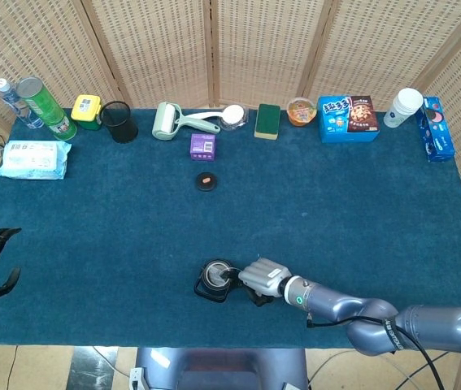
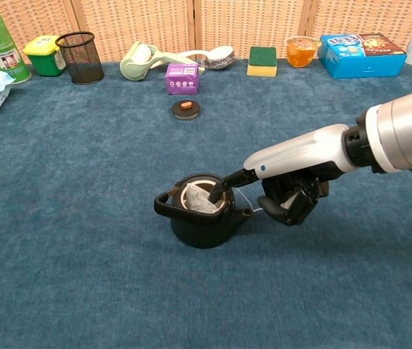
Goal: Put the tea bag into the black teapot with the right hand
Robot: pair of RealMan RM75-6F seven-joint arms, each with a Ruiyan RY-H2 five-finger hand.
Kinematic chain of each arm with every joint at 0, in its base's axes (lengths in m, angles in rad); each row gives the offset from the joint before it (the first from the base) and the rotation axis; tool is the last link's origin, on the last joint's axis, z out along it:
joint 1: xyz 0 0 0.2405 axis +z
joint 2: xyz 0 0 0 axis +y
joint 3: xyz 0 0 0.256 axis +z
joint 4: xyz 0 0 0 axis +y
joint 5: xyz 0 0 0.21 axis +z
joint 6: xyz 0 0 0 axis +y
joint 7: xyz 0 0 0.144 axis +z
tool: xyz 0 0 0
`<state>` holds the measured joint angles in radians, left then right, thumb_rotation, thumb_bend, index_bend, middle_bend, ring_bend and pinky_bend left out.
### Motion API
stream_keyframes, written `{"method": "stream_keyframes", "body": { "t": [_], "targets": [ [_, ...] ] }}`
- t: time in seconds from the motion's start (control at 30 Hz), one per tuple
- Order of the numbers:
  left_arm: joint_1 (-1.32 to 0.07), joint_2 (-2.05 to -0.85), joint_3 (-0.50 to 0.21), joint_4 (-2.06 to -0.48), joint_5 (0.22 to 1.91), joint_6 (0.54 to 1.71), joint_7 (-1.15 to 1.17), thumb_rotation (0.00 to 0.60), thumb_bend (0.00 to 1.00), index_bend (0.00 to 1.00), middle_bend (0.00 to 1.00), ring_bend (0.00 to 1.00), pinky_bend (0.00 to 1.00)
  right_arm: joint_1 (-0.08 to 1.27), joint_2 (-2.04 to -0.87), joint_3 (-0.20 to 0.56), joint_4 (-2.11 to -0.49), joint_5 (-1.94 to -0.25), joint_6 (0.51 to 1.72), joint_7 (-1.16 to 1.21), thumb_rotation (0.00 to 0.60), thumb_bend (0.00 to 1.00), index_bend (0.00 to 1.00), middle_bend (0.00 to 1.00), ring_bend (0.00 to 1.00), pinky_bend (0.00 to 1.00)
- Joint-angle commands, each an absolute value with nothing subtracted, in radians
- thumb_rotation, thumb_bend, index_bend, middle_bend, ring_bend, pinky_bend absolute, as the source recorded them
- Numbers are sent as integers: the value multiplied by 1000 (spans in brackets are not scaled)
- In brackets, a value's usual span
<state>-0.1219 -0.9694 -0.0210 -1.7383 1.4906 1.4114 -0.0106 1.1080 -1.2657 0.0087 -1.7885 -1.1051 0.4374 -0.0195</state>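
Tea bag (image 2: 197,198) sits in the mouth of the black teapot (image 2: 202,219), near the desk's (image 2: 82,218) front edge. The right hand (image 2: 282,190) holds nothing: one extended finger presses the bag down, the others curled. Judged step: tucking in; next, push gently, then lift clear.

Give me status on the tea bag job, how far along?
Mostly done: the tea bag sits in the mouth of the black teapot, not fully sunk. In hand: the right hand pokes it down with one extended finger. Left: seat the bag, withdraw. Its string trails over the rim.
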Motion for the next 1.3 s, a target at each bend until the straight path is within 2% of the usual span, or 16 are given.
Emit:
{"method": "stream_keyframes", "body": {
  "t": [0.03,0.63,1.3],
  "targets": [
    [-120,-969,-21,-1736,1489,1413,-12,600,450,157,192,84,144,1119,-1275,3,-1782,-1083,443,-38,600,981,57,1000,1000,1000],
    [-122,-983,-20,-1714,1490,1408,-29,600,450,157,193,84,144,1122,-1200,8,-1898,-1058,497,-77,600,969,57,1000,1000,1000],
    [-121,-984,-17,-1707,1488,1405,-34,600,449,157,193,84,144,1138,-1261,-28,-1834,-1008,486,-110,600,968,57,1000,1000,1000]
  ]
}}
